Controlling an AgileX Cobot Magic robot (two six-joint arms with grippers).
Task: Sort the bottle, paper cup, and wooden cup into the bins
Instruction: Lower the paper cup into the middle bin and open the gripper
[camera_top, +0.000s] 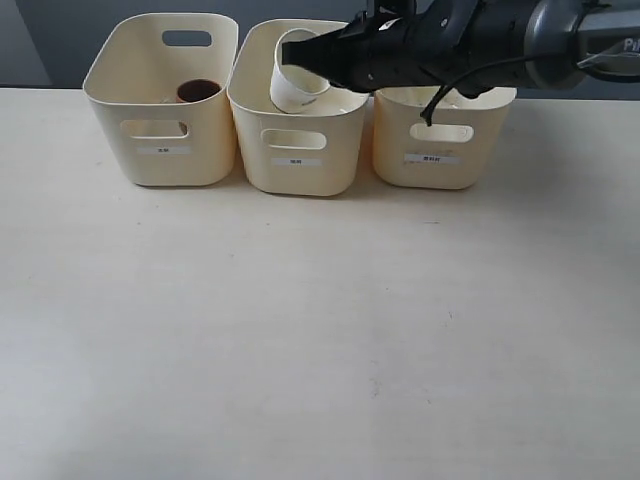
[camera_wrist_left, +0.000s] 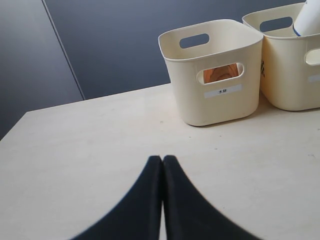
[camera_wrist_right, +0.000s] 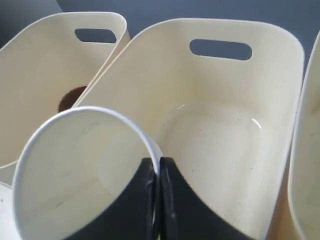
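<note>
My right gripper (camera_top: 318, 62) (camera_wrist_right: 157, 162) is shut on the rim of the white paper cup (camera_top: 296, 80) (camera_wrist_right: 80, 170), holding it tilted over the middle bin (camera_top: 296, 150) (camera_wrist_right: 220, 135). The wooden cup (camera_top: 198, 91) (camera_wrist_right: 70, 97) sits inside the left bin (camera_top: 160, 140) (camera_wrist_left: 212, 75). The bottle is out of sight. My left gripper (camera_wrist_left: 162, 159) is shut with nothing in it, raised over the bare table in front of the left bin. The right bin (camera_top: 440, 140) lies under the right arm.
The three bins stand side by side along the far edge of the pale table (camera_top: 320, 330). A dark wall (camera_wrist_left: 110, 45) rises behind them. The right arm (camera_top: 480, 40) stretches in from the right above the right bin.
</note>
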